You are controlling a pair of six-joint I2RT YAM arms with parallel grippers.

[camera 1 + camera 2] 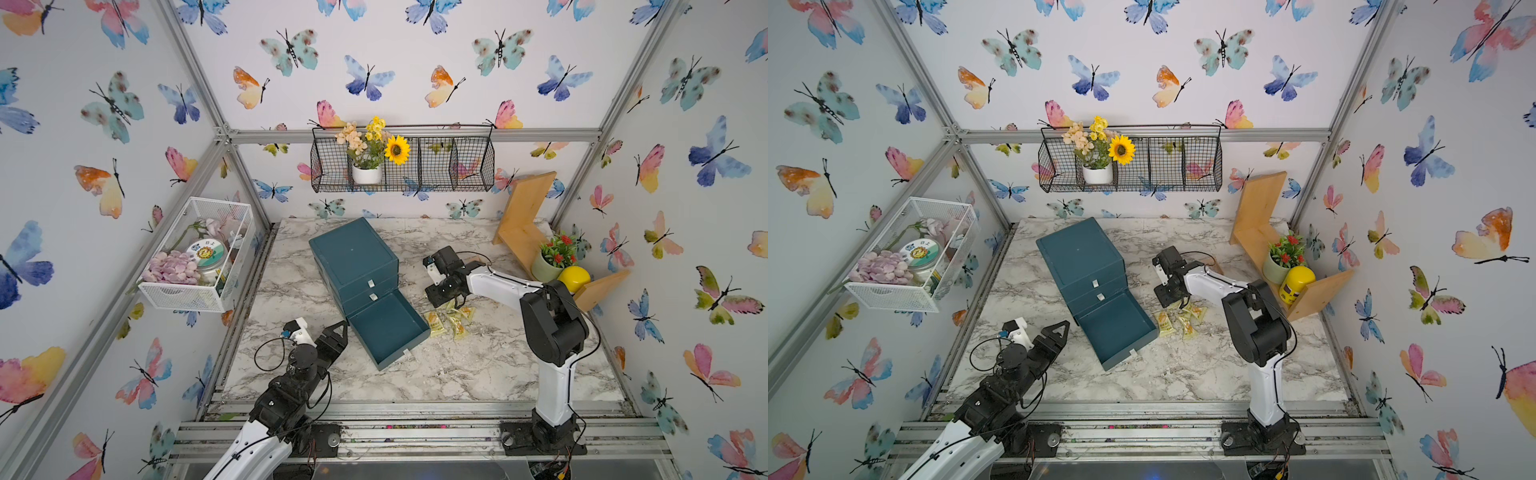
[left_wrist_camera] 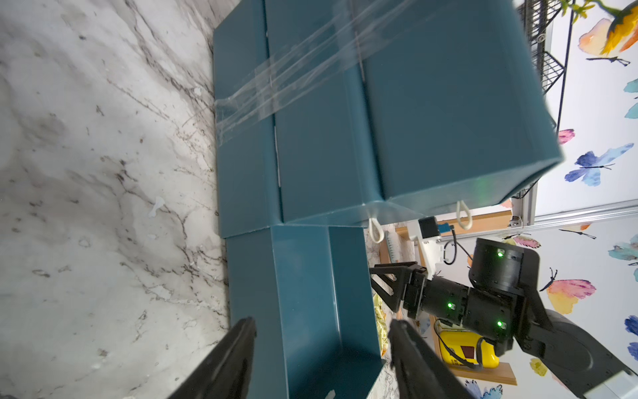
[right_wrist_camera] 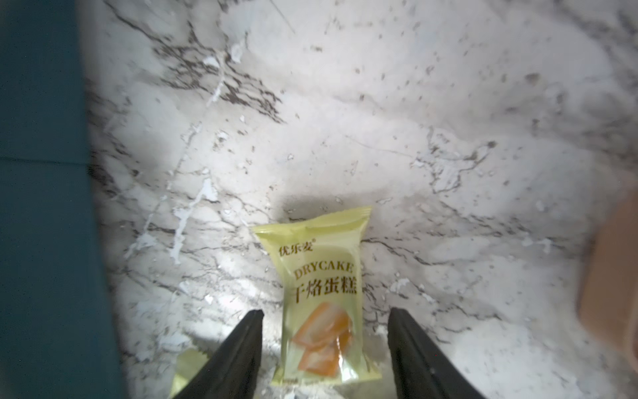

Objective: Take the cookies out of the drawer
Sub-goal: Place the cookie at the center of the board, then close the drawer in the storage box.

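A finger of my right gripper [image 3: 326,312] hides most of a second cookie packet [image 3: 189,367] beside the drawer [image 1: 386,328].

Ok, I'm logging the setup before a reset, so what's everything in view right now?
drawer chest: one, teal, mid-table; bottom drawer pulled out, looks empty
cookie packets: several, pale yellow, heaped on the table right of the open drawer
table: one, white marble
wire basket: one, black, back wall; holds a white flowerpot
mesh basket: one, white, left wall; purple flowers inside
shelf: one, wooden, back right corner
plant pot: one, green, red flowers, on the shelf
jar: one, yellow, beside that pot
left gripper: black, open, beside the drawer
right gripper: black, open, over one packet
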